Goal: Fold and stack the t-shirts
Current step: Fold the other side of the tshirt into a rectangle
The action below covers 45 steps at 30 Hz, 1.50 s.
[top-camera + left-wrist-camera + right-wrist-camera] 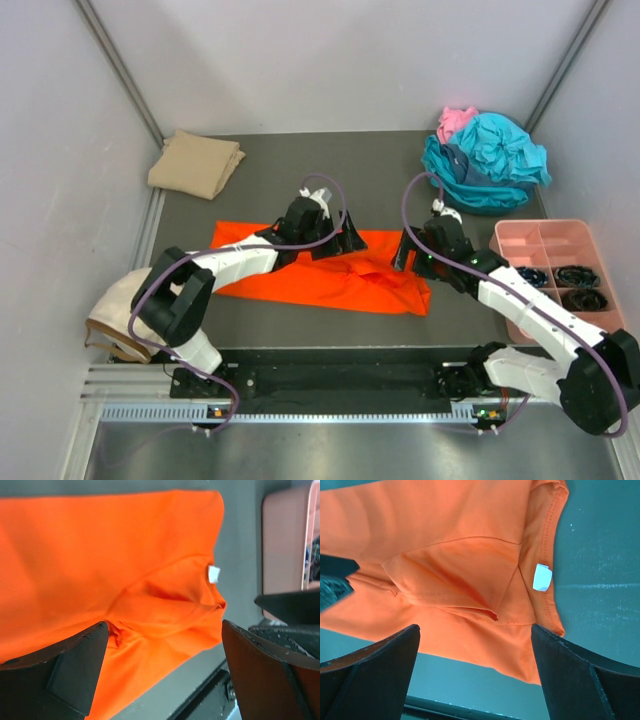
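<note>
A bright orange t-shirt (330, 275) lies spread across the middle of the dark mat, partly folded, with its collar and white label (542, 577) at the right end. My left gripper (338, 240) hovers open over the shirt's far edge, nothing between its fingers (65, 672). The right gripper (408, 256) stands open above the collar end, its fingers (585, 680) wide apart and empty. The orange cloth (100, 555) (445, 555) fills both wrist views. A folded tan t-shirt (195, 163) lies at the back left. Crumpled teal t-shirts (490, 160) and a pink one (456, 120) are heaped at the back right.
A pink compartment tray (545, 227) (285, 540) with dark items stands at the right edge of the mat. A cream cap-like thing (115, 310) sits off the mat at the front left. Grey walls close in on three sides, and a metal rail (330, 405) runs along the front.
</note>
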### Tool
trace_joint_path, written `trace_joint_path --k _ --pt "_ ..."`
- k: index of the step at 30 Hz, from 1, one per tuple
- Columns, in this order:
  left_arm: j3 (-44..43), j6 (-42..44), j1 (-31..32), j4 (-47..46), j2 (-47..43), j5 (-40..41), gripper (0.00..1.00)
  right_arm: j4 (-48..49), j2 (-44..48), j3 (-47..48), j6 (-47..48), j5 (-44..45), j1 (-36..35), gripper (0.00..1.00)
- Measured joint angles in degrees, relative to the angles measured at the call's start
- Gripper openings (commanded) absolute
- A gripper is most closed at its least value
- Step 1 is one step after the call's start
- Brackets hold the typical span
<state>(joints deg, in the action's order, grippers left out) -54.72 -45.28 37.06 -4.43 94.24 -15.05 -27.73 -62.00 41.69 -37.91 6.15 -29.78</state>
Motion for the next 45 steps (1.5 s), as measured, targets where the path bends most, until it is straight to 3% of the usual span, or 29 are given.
trace_joint_path --k 24,45 --pt "4.92 -5.53 4.26 -5.57 0.22 -2.29 0.99 -0.68 3.65 -3.48 -1.29 -0.02 0.0 0.93" --pt "6.27 -6.97 5.2 -12.68 6.99 -3.48 0.99 -2.43 5.62 -3.89 -1.36 0.0 0.0 0.93"
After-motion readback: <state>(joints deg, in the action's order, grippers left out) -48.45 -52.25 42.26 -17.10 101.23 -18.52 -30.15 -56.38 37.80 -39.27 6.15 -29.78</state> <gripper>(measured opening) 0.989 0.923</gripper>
